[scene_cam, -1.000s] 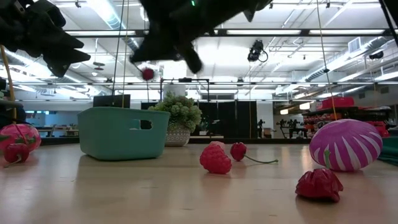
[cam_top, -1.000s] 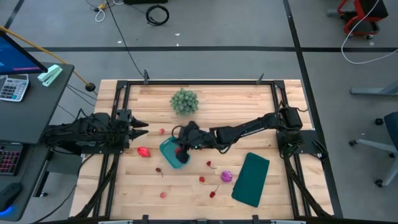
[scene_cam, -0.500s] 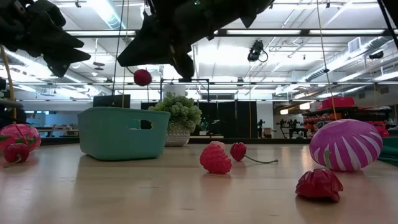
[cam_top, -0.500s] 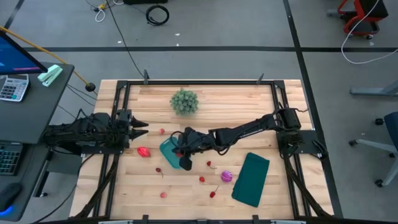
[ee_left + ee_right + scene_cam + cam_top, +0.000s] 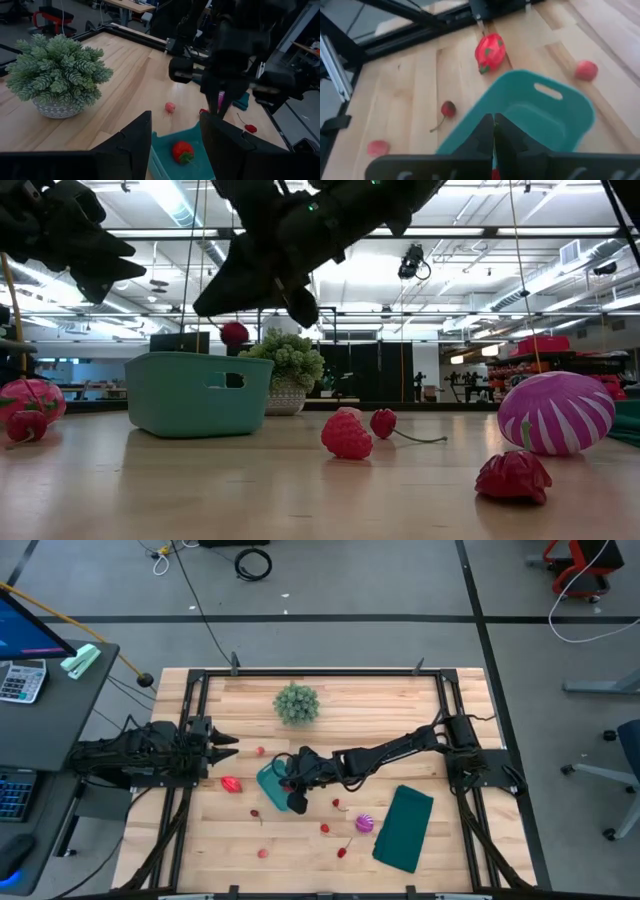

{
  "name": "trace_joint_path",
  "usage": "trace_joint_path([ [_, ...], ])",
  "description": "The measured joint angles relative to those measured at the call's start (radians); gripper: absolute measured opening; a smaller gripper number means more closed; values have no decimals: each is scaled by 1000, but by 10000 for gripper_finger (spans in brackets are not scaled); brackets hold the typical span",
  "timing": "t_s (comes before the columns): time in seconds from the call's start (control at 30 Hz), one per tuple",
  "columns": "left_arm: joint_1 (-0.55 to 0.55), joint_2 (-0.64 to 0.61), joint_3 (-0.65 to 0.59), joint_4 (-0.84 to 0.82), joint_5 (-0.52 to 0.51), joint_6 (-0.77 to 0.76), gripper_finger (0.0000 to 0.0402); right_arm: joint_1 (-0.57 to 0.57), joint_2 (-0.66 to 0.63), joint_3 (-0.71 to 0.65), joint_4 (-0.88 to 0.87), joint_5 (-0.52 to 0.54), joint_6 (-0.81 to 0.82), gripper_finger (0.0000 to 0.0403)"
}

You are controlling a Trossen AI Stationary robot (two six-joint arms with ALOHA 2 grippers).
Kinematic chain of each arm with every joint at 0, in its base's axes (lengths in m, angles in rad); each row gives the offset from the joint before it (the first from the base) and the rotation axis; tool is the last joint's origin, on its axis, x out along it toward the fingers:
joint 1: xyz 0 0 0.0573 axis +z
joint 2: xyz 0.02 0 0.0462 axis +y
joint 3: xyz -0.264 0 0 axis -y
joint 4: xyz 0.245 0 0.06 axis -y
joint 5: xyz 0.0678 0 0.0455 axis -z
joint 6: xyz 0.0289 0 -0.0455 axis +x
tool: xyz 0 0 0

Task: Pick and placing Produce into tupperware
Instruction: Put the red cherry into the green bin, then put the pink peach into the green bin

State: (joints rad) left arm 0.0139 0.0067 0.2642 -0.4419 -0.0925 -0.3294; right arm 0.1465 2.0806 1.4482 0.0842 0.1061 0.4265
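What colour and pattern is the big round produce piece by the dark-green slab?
The large round produce piece is purple-magenta with white stripes, clearest in the low view.

Teal tupperware (image 5: 197, 393) upright, red produce (image 5: 346, 436) scattered around it

No legible text, labels, brand marks, numbers or signs in any view. Calculator (image 5: 22, 681) on the side desk has keys, but the markings are too small to read. Monitor (image 5: 25, 628) beside it shows only a blue screen, nothing readable.
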Motion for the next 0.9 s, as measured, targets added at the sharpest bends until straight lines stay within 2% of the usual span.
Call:
trace_joint_path([
  [0.47,0,9,1,10,-1,1,172,-32,116,0,45,-37,26,11],
  [0.9,0,14,1,-8,0,-32,174,-42,117,0,59,-4,17,56],
])
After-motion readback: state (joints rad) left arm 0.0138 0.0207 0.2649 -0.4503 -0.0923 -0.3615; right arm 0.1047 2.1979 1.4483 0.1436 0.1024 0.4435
